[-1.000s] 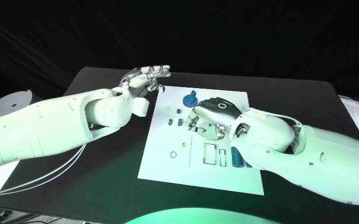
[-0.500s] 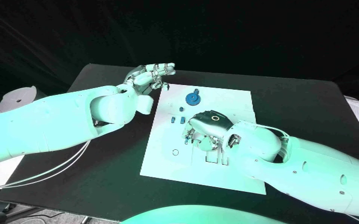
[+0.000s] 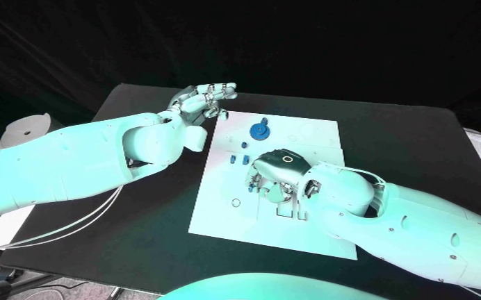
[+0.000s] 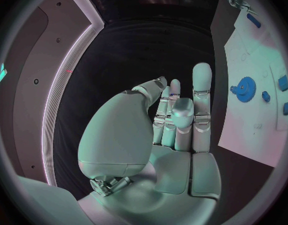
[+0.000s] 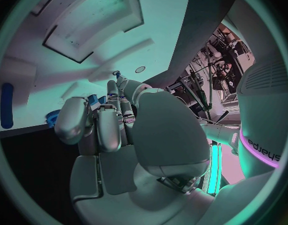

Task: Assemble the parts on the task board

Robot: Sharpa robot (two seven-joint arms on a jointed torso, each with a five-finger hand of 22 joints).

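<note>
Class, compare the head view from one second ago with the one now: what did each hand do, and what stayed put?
The right hand moved down the task board, from beside the blue gear to the recesses at its middle, fingers above the plate; whether it holds a part cannot be told. The left hand stayed raised off the board's far left corner, holding nothing. The gear kept its place.

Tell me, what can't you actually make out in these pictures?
- Head view: the right hand covers the middle of the task board, hiding any parts beneath it.
- Right wrist view: whether its fingers hold anything; they block their own tips.
- Head view: small blue parts are too small to identify.
- Left hand holds nothing visible.
</note>
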